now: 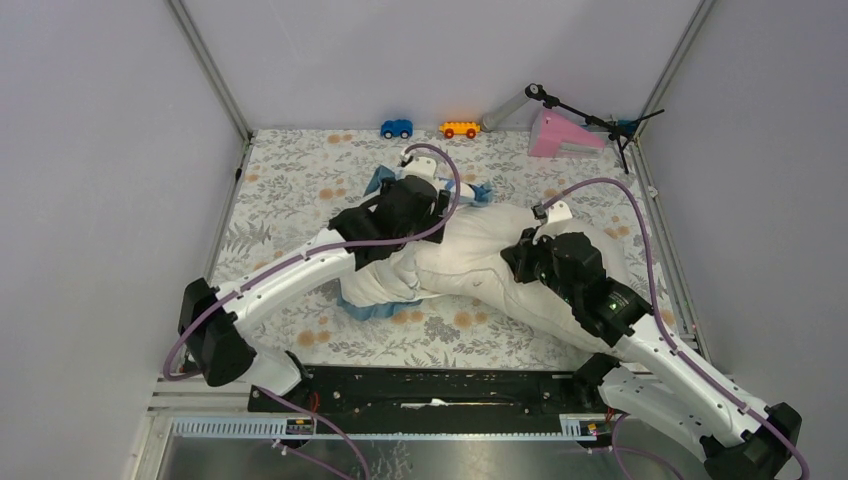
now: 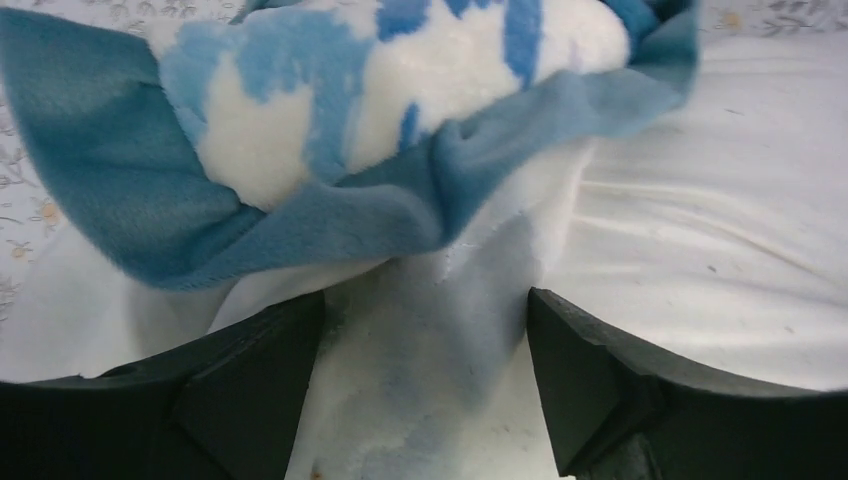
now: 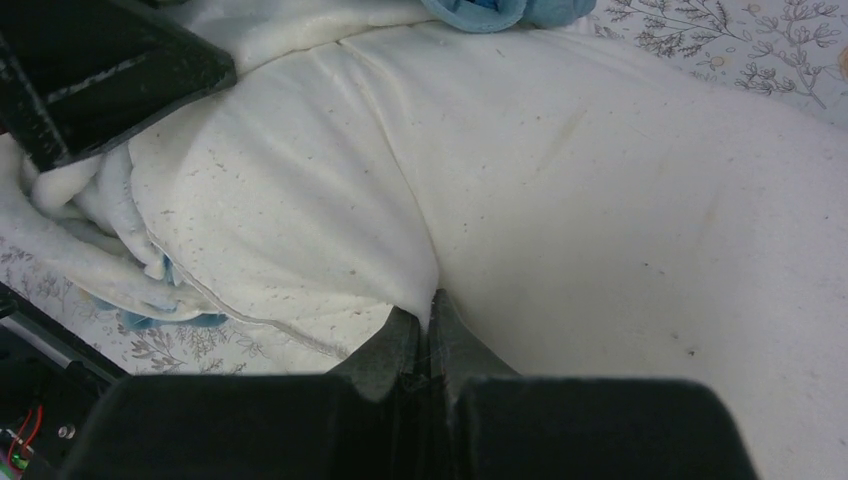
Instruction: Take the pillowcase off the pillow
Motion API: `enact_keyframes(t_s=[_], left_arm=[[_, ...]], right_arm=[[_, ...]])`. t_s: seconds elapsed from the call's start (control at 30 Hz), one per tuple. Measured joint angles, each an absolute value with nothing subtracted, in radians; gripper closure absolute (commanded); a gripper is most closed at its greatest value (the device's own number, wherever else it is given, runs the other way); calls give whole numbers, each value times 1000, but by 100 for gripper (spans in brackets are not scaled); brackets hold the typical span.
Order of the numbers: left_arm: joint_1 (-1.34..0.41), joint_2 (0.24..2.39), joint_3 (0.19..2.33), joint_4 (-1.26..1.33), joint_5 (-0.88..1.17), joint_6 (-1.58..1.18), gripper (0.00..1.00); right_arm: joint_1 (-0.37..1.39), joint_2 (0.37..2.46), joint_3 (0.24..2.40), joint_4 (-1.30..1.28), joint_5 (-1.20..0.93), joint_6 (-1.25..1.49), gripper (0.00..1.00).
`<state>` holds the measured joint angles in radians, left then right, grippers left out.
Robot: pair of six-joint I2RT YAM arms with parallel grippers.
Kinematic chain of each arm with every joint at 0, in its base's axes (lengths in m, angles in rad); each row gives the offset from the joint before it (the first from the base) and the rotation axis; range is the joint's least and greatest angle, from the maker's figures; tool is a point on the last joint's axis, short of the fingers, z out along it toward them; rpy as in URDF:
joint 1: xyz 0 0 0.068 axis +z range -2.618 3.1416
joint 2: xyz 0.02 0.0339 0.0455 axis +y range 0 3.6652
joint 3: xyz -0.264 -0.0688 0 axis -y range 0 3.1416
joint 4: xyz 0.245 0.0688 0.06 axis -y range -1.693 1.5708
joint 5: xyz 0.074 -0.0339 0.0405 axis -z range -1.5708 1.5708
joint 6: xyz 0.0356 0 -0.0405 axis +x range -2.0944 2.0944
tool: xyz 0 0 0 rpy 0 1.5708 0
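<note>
- In the top view both claws are hidden under their own wrists. The pillow (image 1: 470, 265) lies mid-worktop (image 1: 290, 170).
- In the left wrist view the left claw (image 2: 425, 300) stands wide open, gripping nothing. The pillowcase (image 2: 300, 130) is bunched just beyond, with its pale inner face between the fingers.
- In the right wrist view the right claw (image 3: 430, 315) is closed, pinching a pillow fold.

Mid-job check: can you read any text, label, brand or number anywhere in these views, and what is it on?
No readable text in any view.
pillowcase: blue-and-white print only, no tag showing.
pillow: plain, no label showing.
blue toy car and yellow toy car: too small to make out any marking.
left arm and right arm: no legible lettering.
</note>
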<state>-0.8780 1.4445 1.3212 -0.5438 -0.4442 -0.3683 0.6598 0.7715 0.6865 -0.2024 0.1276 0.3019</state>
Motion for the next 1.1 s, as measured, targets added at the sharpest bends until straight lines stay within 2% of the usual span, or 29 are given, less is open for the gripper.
enact_keyframes(t_s=[0.17,0.3,0.37,0.63,0.9,1.0,1.1], left_arm=[[-824,1459,1299,-530,-498,-422,57],[-719,1423,1192,-446,-485,-492,77],[-669,1380,1119,-408,-467,-542,82],[-533,1138,860,-287,-307,-746,93],[-376,979,748,-274,-154,-965,95],[-360,920,729,-326,-199,-1047,95],[-255,857,705,-443,-484,-1112,95]], right_arm=[[660,767,687,-208,121,303,100],[663,748,687,-229,153,314,100],[669,715,686,-255,200,327,100],[677,467,641,-307,381,367,100],[686,432,641,-323,373,396,100],[687,436,641,-324,375,403,100],[673,426,641,-356,510,392,100]])
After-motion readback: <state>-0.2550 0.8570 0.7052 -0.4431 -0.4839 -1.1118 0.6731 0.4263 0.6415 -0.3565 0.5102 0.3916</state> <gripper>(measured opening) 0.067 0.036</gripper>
